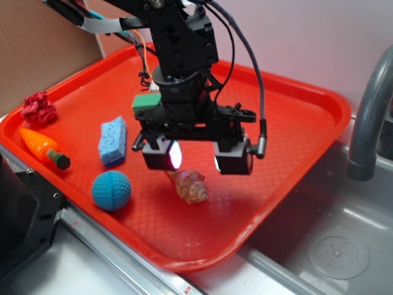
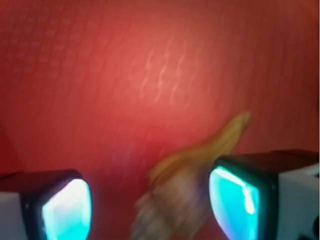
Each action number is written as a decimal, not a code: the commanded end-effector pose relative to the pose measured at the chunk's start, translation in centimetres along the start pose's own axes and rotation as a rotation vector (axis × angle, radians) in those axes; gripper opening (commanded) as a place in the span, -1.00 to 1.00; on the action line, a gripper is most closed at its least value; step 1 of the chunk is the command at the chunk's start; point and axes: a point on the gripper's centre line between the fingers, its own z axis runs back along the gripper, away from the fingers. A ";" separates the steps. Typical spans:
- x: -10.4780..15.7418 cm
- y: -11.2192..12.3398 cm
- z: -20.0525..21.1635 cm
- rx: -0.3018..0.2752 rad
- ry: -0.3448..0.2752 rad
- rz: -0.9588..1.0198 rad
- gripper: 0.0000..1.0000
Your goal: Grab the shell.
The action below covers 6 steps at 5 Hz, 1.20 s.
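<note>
Shell (image 1: 189, 185) lying on the red tray (image 1: 295, 123), near the front edge, just under the gripper (image 1: 195, 157). Gripper spread wide, holding nothing, hanging right above the shell. Blurry from the wrist view, shell (image 2: 187, 187) between the two glowing pads (image 2: 67, 210), closer to the right one, pointed tail sticking up past it. Teal ball (image 1: 112, 190) to the left of the shell, apart from it. Blue sponge (image 1: 113, 141), toy carrot (image 1: 43, 147) and red crumpled thing (image 1: 38, 109) farther left on the tray. Gray faucet (image 1: 368, 117) and metal sink (image 1: 338, 233) at the right.
</note>
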 end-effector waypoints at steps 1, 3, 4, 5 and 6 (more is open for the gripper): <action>-2.1 -1.1 0.9 -0.062 0.024 0.011 1.00; -2.6 -0.2 -0.6 -0.030 0.066 -0.018 1.00; -2.3 -0.4 -1.5 -0.011 0.085 -0.049 1.00; -1.4 -0.4 -1.8 0.006 0.095 -0.119 -1.00; -0.3 -0.1 0.1 -0.020 0.066 -0.254 -1.00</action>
